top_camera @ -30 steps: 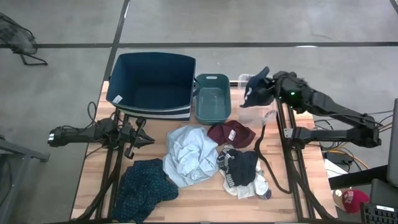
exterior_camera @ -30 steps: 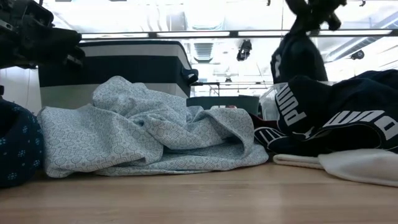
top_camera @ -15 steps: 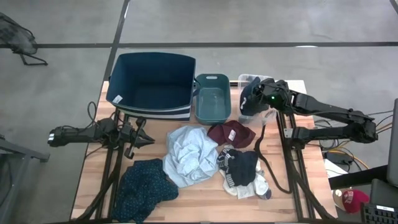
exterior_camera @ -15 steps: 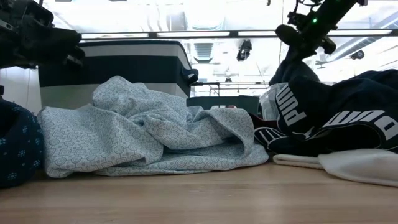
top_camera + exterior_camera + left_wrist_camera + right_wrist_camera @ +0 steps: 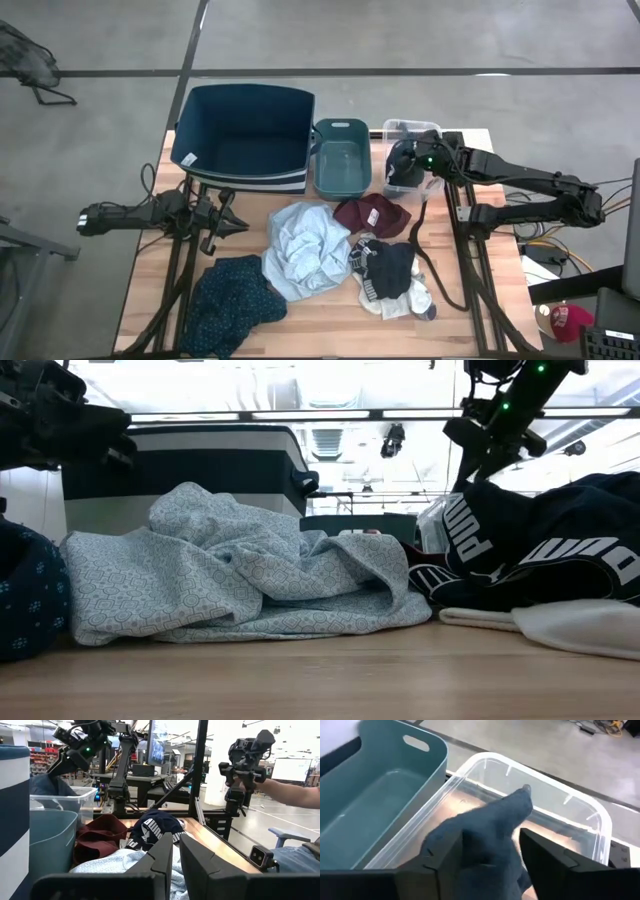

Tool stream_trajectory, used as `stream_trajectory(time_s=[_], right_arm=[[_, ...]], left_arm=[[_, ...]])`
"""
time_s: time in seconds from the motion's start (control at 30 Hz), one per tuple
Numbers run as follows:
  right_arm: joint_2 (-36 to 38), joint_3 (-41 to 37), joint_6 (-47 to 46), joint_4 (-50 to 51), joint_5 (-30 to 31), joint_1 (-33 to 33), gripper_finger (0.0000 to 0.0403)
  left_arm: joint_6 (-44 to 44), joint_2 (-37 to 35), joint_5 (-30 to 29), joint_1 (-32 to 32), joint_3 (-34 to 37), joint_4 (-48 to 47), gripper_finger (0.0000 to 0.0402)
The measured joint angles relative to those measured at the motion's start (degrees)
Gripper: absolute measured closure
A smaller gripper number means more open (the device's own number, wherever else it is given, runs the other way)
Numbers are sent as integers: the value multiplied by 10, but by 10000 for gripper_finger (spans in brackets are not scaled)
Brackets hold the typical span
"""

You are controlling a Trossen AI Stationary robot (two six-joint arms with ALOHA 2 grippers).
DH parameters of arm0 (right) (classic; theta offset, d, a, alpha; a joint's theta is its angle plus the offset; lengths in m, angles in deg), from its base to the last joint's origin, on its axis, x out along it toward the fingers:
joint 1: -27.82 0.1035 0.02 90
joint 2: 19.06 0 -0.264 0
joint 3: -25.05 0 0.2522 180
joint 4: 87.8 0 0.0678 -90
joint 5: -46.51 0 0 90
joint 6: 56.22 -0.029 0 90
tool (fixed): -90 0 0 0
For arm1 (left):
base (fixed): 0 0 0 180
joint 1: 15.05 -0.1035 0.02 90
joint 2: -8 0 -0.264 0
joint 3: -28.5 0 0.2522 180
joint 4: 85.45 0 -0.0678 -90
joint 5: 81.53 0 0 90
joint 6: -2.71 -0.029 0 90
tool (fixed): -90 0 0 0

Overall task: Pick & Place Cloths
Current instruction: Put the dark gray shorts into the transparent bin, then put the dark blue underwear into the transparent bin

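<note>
My right gripper [image 5: 492,837] stands open over the clear bin [image 5: 580,805] at the table's far right. A dark navy cloth [image 5: 490,845] lies in that bin, its upper end rising between the fingers. On the table lie a pale blue-grey cloth [image 5: 305,248], a dark teal patterned cloth [image 5: 232,305], a maroon cloth [image 5: 372,214] and a navy-and-white pile [image 5: 392,272]. My left gripper [image 5: 235,228] waits shut at the table's left, level above the wood and short of the blue-grey cloth. My right gripper comes at the navy cloth from above, slanting down into the clear bin. Its fingers [image 5: 445,857] stand on either side of the cloth's raised end [image 5: 512,805]. Whether they touch the fabric I cannot tell. The cloth's lower part rests in the bin.
A large blue bin [image 5: 245,135] and a smaller teal bin [image 5: 341,158] stand at the far edge, left of the clear bin. A black cable [image 5: 425,250] trails along the right side. A person's forearm [image 5: 292,792] shows in the room beyond.
My right gripper has come down and toward the table's left, over the clear bin. The navy cloth, which hung raised below it, now lies down in the bin.
</note>
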State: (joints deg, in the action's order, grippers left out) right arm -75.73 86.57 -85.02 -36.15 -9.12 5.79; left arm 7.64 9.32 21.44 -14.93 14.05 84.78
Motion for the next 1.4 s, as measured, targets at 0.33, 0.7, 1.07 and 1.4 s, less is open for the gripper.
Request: stream_trajectory(time_s=[0.33,0.7,1.07,1.4], right_arm=[[8,37,-22,8,-140,2,123],[6,28,32,5,-230,121,103],[-48,15,25,0,-240,337,140],[-171,15,-52,-21,-235,428,165]], left_arm=[[0,0,0,0,0,0,362],[0,0,0,0,0,0,361],[0,0,0,0,0,0,360],[0,0,0,0,0,0,360]])
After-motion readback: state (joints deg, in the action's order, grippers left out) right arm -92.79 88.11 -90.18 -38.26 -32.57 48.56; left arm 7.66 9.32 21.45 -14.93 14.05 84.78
